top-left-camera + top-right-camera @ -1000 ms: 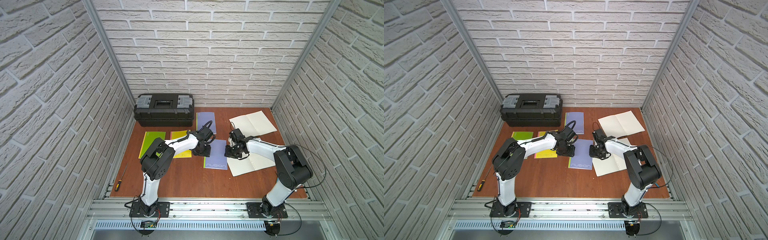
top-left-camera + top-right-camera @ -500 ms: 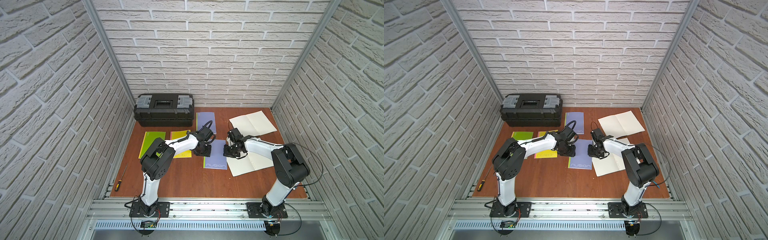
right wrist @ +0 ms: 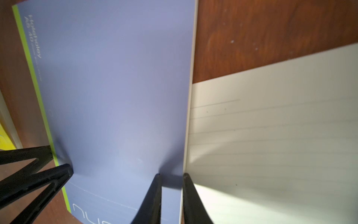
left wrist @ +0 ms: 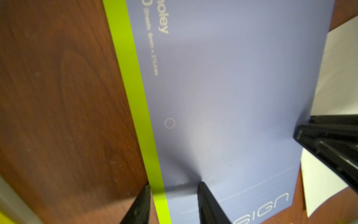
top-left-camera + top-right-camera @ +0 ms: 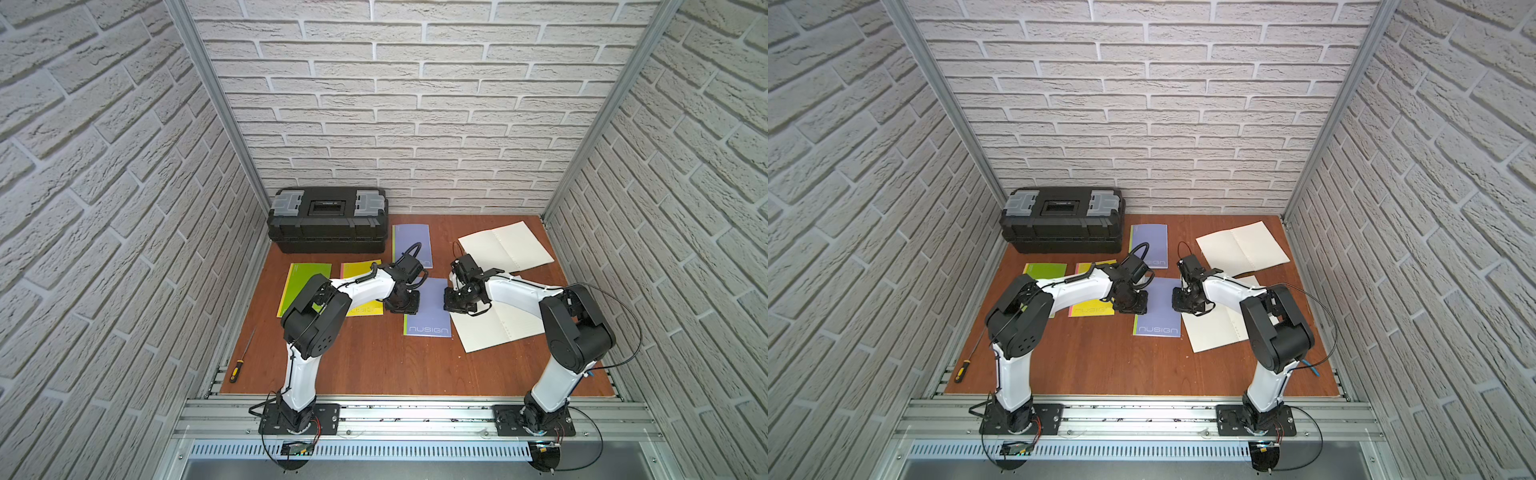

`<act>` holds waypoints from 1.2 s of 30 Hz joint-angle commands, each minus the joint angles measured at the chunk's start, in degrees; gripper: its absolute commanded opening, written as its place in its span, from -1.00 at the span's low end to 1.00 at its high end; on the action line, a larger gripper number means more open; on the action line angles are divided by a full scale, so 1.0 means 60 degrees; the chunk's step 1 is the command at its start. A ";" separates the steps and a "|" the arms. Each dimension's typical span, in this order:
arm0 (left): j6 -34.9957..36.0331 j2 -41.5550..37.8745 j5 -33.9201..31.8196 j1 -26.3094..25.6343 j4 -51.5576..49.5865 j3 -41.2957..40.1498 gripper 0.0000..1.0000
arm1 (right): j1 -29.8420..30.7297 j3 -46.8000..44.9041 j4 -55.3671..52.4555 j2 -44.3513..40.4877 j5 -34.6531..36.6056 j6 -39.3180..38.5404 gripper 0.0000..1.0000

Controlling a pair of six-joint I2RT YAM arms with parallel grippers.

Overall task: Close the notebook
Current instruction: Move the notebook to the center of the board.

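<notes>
Light, floppy notebook [image 5: 430, 318] (slick cover), best taken edgewise: left gripper [image 4: 173, 185] and right gripper [image 3: 172, 175] straddle its edges, jaws seemingly slightly apart.

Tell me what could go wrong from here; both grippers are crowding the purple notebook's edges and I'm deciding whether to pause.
1. The right gripper straddles the purple notebook's free edge, with one finger at the open notebook beside it. Closing the gripper could pinch or crease that lined page.
2. The left gripper straddles the green strip on the opposite edge. Pressure from both sides might buckle the cover or slide the notebook.
</notes>
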 commanded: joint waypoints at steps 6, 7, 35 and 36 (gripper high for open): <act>0.0022 -0.0045 0.0047 0.0253 0.0135 -0.0416 -0.18 | 0.0356 0.0660 0.0025 0.0490 -0.0172 0.0035 -0.57; 0.0022 -0.0061 0.0037 0.0295 0.0131 -0.0424 -0.18 | 0.0389 0.0731 0.0011 0.0581 -0.0172 0.0031 -0.57; 0.0663 0.0429 0.0411 0.1308 -0.0118 0.0139 -0.15 | 0.0472 0.2808 -0.0396 0.2564 -0.0288 -0.0143 -0.59; 0.0683 0.0464 0.0442 0.1358 -0.0092 0.0153 -0.15 | 0.0473 0.2847 -0.0399 0.2604 -0.0293 -0.0143 -0.59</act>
